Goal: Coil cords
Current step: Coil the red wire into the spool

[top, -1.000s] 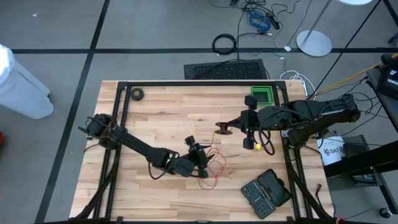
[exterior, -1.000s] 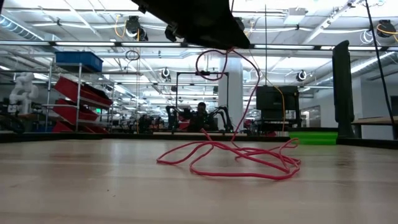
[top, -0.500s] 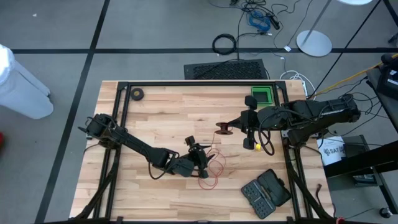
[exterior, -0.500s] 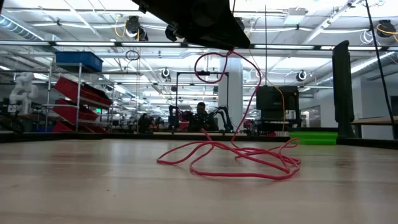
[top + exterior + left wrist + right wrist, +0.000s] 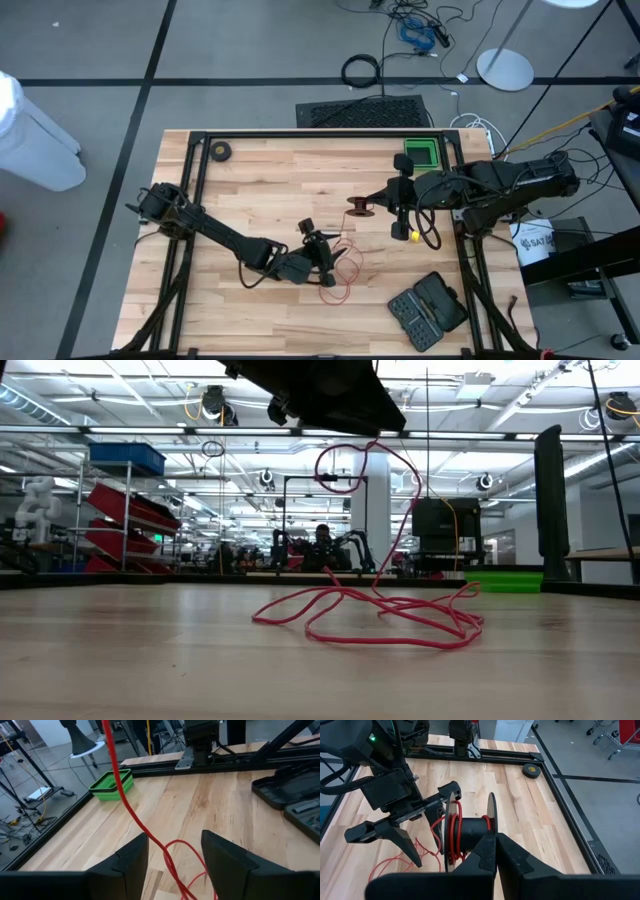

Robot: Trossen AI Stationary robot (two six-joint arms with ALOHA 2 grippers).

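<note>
The red cord is lying in loose loops on the wooden table, just beside and under the left gripper, with one strand rising between that gripper's spread fingers; the jaws are standing wide and not pinching it. The cord is running on to the small black reel, a few red turns wrapped on its hub. The right gripper is clamping the reel's rim with fully closed fingers, holding it above the table, near the left gripper. Beyond the right gripper sits a green tray; an open black tool case is lying nearer the table's front edge.
</note>
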